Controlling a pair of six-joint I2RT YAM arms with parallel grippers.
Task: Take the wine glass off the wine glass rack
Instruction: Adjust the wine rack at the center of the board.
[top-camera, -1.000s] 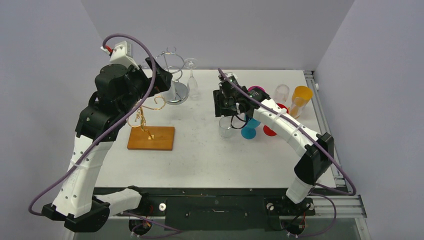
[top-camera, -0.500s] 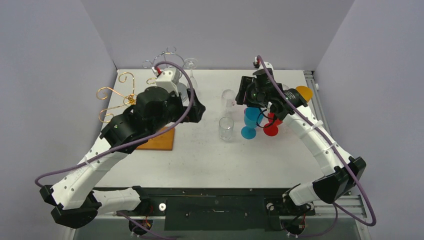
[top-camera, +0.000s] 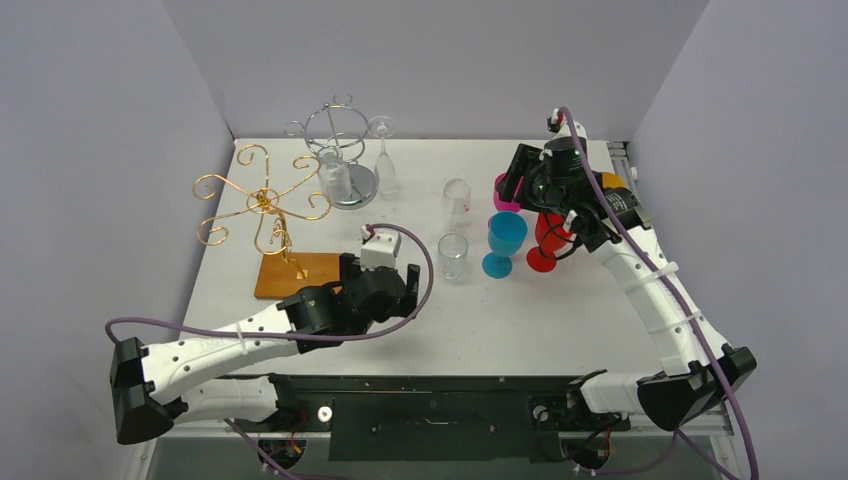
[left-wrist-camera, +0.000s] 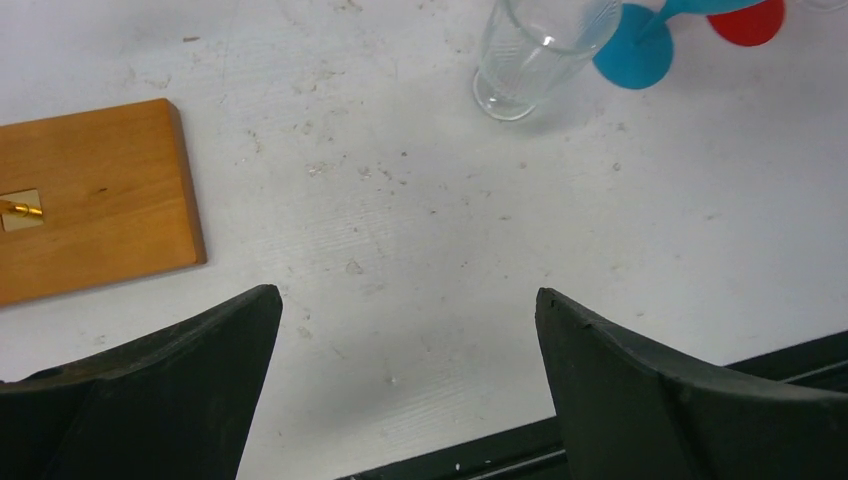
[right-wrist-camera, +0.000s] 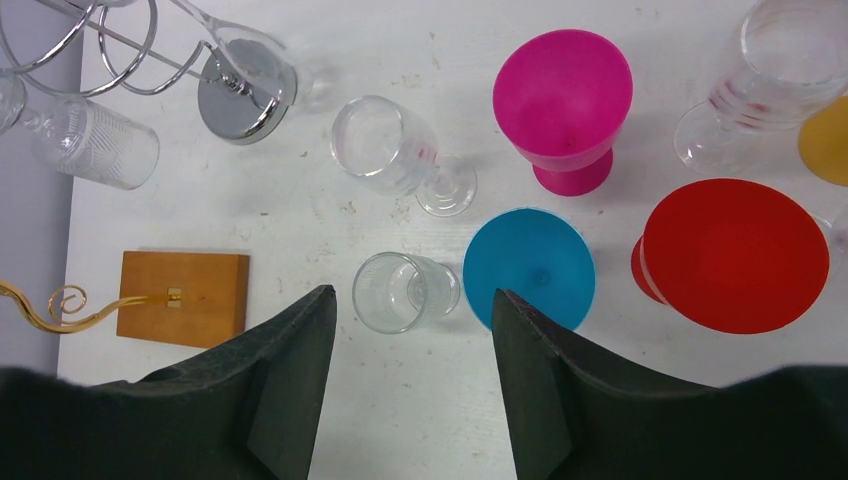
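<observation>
At the upper left of the top view a gold scroll rack (top-camera: 262, 200) rises from a wooden base (top-camera: 300, 275). Just right of that base, in the lower middle, the left gripper (left-wrist-camera: 405, 295) is in the air with its fingers spread wide over bare table (left-wrist-camera: 420, 200), gripping nothing.

The wine glass rack (top-camera: 335, 125), made of chrome wire, stands at the upper centre-left by the back edge. The wine glass (top-camera: 383, 165) hangs upside down on its right side, foot up. It is well apart from both grippers: far up the frame from the left one and far left of the right one. A ribbed glass (top-camera: 335, 180) hangs within the rack's loops.

Further right stand a stemmed glass (top-camera: 457, 195), a tumbler (top-camera: 452, 256), a blue goblet (top-camera: 505, 240) and a red goblet (top-camera: 545, 240). The right gripper (right-wrist-camera: 408, 295) hovers at the upper right, jaws apart and empty.

In the right wrist view the wine glass is only a faint stem and pale bowl at the upper left, its foot cut off by the top edge. The left wrist view shows neither the rack nor the wine glass. An orange cup (top-camera: 612, 180) is mostly hidden behind the right arm.
</observation>
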